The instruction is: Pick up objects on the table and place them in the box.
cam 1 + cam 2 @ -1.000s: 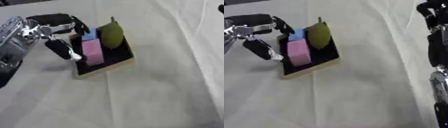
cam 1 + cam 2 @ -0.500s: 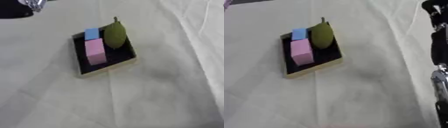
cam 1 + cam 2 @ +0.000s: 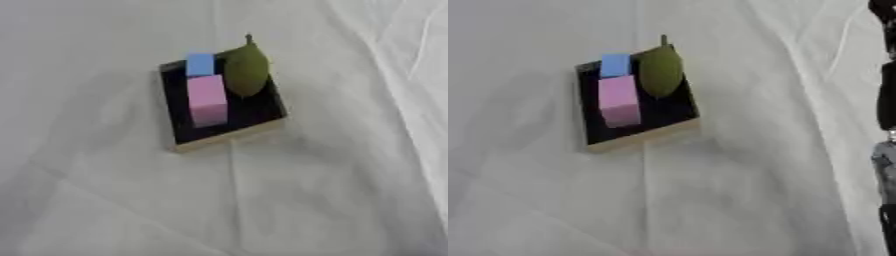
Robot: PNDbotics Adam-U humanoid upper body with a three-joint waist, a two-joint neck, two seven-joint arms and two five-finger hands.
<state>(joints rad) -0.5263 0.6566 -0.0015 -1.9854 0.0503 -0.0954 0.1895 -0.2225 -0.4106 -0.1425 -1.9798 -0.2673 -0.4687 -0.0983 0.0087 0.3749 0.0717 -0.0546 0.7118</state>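
Pale, creased cloth covers the worktop from edge to edge, with long folds running across it.

On the far half of the cloth sits a shallow box with a black floor and a light wooden rim, turned a little askew. Three things lie inside it. A pink block lies along the left side of the box floor. A smaller blue block sits at the far end of the pink one, touching or just beside it. A green pear with a short dark stem lies along the right side, close against the blocks, its stem end pointing away and reaching past the far rim. The near right part of the black floor is bare.

Neither hand shows in the left eye view. Along the right edge of the right eye view stands part of the dark right hand with a silver joint lower down, well apart from the box; the rest of the hand is out of sight, so the state of the fingers cannot be told.
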